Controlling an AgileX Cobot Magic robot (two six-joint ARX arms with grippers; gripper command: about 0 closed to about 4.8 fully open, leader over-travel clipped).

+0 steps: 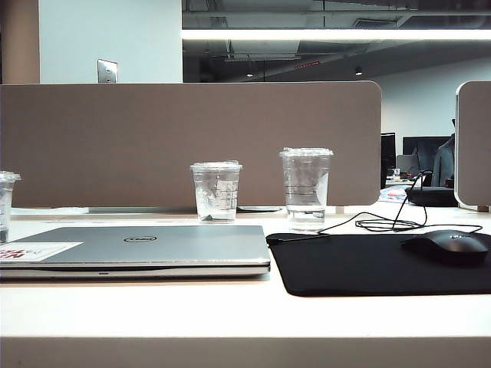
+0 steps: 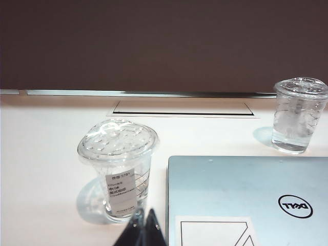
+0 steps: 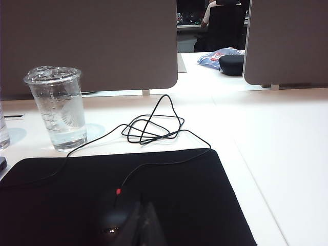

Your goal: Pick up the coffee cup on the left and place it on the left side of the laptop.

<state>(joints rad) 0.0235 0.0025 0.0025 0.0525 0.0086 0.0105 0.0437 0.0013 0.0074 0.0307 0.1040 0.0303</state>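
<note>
Three clear cups stand on the tabletop (image 1: 245, 314) in the exterior view: the coffee cup (image 1: 6, 203), cut by the left edge, already sits just beside the left end of the laptop (image 1: 138, 249), while a mid-height cup (image 1: 216, 192) and a tall ringed cup (image 1: 306, 188) stand behind the laptop and the black mouse pad (image 1: 368, 264), where a mouse (image 1: 449, 245) rests with its cable trailing back; neither arm shows here. In the left wrist view the coffee cup (image 2: 119, 166) stands upright, lid on, label facing the camera, close beside the laptop (image 2: 246, 200) but apart from it, and the left tool (image 2: 145, 225) sits just short of the cup with its tips pressed together, holding nothing. The mid-height cup (image 2: 299, 115) stands beyond the laptop's far edge. In the right wrist view the right tool (image 3: 141, 223) hangs over the mouse pad (image 3: 169, 200) near the mouse, tips together and empty, with the tall cup (image 3: 57, 107) well ahead. Judging by this, the placing looks done, or else nothing has begun; the pictures cannot settle which
</note>
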